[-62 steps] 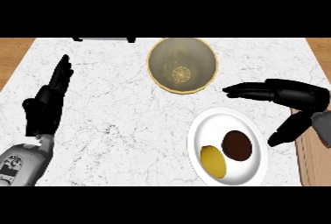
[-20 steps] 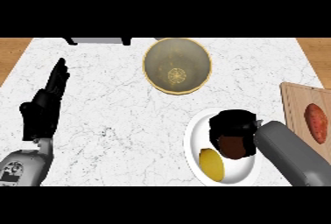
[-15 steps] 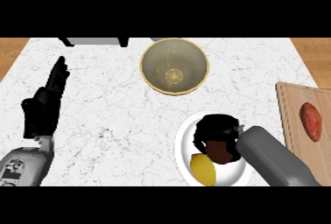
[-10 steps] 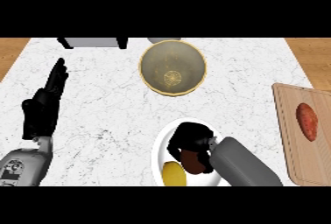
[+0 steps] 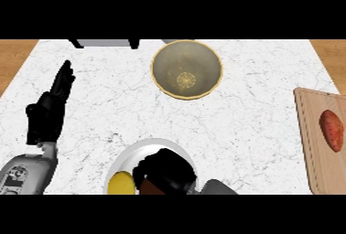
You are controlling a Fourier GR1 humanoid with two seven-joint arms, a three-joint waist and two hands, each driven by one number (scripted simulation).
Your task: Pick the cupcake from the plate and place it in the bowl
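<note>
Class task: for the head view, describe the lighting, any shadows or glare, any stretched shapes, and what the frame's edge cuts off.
Head view: light falls evenly on the counter, no hard shadows; a pale patch low inside the bowl may be glare or pattern; the round bowl looks taller than wide; the lower edge cuts off the plate and the right hand curled over the cupcake.

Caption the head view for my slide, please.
Right hand curled round the cupcake on the plate, bowl beyond.
</note>
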